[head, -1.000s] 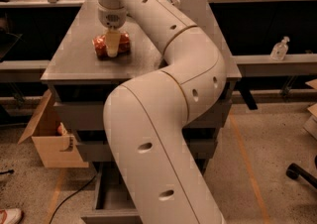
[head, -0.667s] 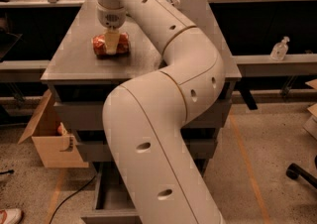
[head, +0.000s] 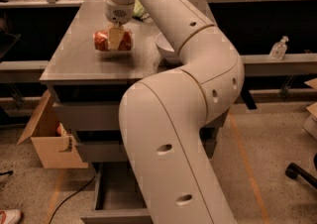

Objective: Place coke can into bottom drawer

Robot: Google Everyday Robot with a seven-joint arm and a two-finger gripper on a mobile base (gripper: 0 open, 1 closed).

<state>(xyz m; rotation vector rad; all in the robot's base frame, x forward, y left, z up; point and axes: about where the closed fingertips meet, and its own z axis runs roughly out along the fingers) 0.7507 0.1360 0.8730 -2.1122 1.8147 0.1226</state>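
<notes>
The coke can [head: 101, 40] lies on its side, red-orange with a silvery end, over the left part of the grey cabinet top [head: 74, 59]. My gripper [head: 117, 39] comes down from above and is shut on the can's middle, holding it just above the top with a shadow beneath. One pale finger [head: 116, 36] crosses the can's front. The bottom drawer [head: 113, 196] stands pulled open at the foot of the cabinet, its grey interior partly hidden by my arm. The two drawers above it are less far out.
A white bowl [head: 164, 45] sits on the cabinet top right of the can, half hidden by my arm. A green snack bag [head: 140, 11] lies behind the gripper. A cardboard box [head: 48, 141] stands left of the cabinet. A clear bottle [head: 279, 48] is on the right shelf.
The gripper and the can have risen slightly off the cabinet top; a shadow now shows under the can.
</notes>
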